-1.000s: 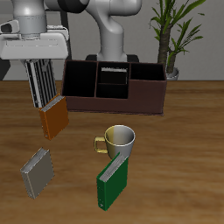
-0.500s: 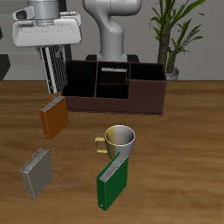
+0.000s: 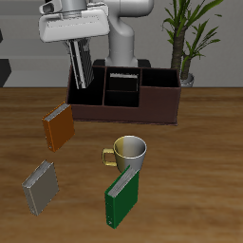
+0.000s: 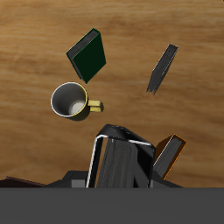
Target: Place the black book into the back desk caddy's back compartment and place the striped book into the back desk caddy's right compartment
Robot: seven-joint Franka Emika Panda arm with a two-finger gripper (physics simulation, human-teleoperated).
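My gripper [image 3: 80, 47] is shut on the striped book [image 3: 82, 66], which hangs upright just above the end section of the back desk caddy [image 3: 123, 112] that lies nearest the orange book. The same striped book [image 4: 118, 162] fills the wrist view close to the camera. The black book [image 3: 123, 74] stands in the far slot of the caddy's middle section, with its pale top edge and black cover showing. The caddy's other end section looks bare.
An orange book [image 3: 59, 126] lies in front of the caddy, a grey book [image 3: 40, 187] nearer the table's front edge. A white and yellow mug [image 3: 128, 150] stands mid-table with a green book [image 3: 122, 195] leaning before it. A potted plant [image 3: 190, 38] stands behind the caddy.
My gripper has carried the striped book up from above the orange book and sideways, to just above the caddy's end section. Nothing else moved.
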